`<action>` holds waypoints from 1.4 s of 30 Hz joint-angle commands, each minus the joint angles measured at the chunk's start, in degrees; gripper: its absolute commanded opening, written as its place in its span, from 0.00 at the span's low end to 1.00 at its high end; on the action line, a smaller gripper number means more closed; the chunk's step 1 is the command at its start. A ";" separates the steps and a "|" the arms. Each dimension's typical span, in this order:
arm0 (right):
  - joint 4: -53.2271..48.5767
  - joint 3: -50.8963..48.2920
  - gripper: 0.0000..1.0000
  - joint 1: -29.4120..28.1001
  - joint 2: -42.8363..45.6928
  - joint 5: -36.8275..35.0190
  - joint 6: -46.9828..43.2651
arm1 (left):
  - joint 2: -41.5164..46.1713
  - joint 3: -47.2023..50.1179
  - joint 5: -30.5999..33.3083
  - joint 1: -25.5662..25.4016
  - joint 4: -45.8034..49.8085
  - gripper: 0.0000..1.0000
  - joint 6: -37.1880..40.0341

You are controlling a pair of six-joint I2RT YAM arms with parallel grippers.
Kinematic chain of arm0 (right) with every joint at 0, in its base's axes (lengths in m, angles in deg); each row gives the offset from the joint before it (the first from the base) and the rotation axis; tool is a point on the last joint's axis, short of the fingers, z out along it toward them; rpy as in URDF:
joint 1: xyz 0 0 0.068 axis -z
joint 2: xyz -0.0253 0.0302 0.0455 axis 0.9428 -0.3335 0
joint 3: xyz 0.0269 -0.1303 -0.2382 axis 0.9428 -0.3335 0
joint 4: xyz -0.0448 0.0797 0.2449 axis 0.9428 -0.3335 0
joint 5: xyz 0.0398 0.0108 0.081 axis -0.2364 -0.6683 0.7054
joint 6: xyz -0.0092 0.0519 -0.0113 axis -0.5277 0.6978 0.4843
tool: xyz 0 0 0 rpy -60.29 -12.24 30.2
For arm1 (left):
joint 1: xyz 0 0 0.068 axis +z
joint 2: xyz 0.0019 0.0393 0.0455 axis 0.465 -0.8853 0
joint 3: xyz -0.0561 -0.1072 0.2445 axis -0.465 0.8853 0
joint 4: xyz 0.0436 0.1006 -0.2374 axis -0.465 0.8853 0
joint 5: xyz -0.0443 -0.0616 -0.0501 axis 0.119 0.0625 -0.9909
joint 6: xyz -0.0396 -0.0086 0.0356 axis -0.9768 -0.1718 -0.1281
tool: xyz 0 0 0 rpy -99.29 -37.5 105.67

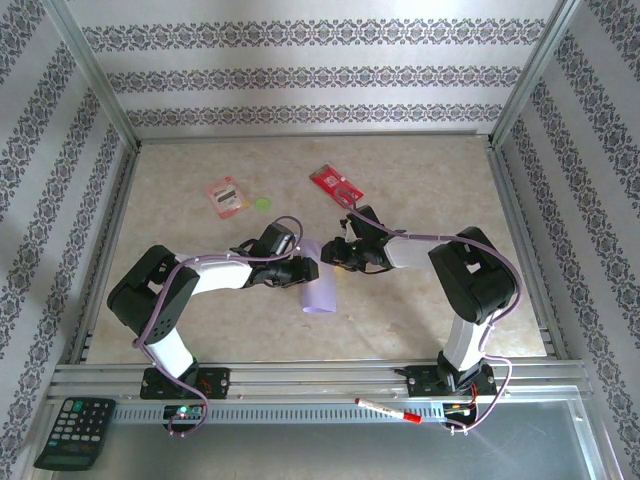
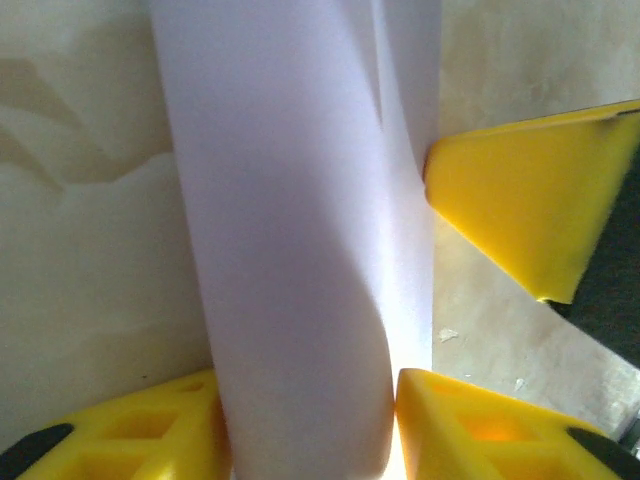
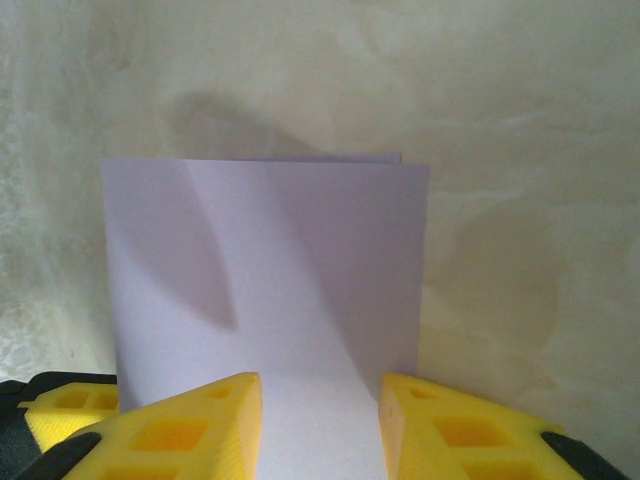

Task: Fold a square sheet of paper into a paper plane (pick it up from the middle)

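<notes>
Crease work: your right gripper (image 3: 320, 395) stands partly open over the square sheet of paper (image 3: 265, 260); left gripper (image 2: 305, 395) hugs its bulging fold, grip unclear. Line up edges, then flatten.

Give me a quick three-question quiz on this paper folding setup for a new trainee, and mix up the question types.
1. True or false: the square sheet of paper lies fully spread out as a single layer.
2. Which item lies at the bottom-left corner of the overhead view? A) calculator B) stapler C) mug
3. Fill in: in the right wrist view, the fingers on either side of the paper are coloured ____.
Key: 1 false, it is folded over; 2 A; 3 yellow.
</notes>
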 commanded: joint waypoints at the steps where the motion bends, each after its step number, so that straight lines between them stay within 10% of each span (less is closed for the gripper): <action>1: 0.59 1.53 0.36 -0.57 -0.92 1.13 -0.42 | -0.83 -0.13 4.95 0.28 6.83 0.42 1.81; 42: -9.66 -7.09 0.42 8.57 15.86 -2.24 -7.50 | -6.84 -3.76 8.39 -0.04 13.18 0.36 1.54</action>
